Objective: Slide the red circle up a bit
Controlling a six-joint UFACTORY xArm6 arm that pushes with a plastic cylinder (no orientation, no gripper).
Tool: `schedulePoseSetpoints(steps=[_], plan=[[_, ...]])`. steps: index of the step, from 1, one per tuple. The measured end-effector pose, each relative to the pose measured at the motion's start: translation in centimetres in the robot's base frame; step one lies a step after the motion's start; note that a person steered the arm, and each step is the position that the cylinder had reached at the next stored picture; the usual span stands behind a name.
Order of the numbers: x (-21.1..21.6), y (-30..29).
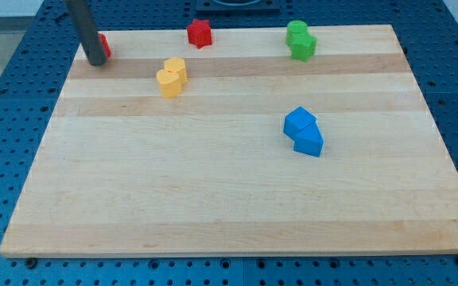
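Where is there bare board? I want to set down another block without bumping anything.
The widest free patch is the wooden board's whole lower half, below the blue blocks. The left middle, under the yellow blocks, is bare too. The top strip is crowded: my tip against the red circle, red star-like block, green blocks.

Red circle (104,46) mostly hidden behind rod, near my tip (97,61).

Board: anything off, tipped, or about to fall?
Nothing damaged or tipped. One oddity: the red circle sits at the board's top-left edge, mostly hidden behind my tip, leaving little room further up. The red star, green, yellow and blue blocks lie flat.
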State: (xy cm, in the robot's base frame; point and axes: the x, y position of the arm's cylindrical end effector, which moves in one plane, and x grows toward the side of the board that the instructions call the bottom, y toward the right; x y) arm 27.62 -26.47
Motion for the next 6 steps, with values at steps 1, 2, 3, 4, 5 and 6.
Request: schedulePoseSetpoints(steps=[1, 2, 3, 4, 5, 6], plan=[[0.0, -2.3], [-0.2, -2.4], [-0.6, -1.0], [-1.2, 0.6], [-2.6, 0.8], [-2.7, 0.8]])
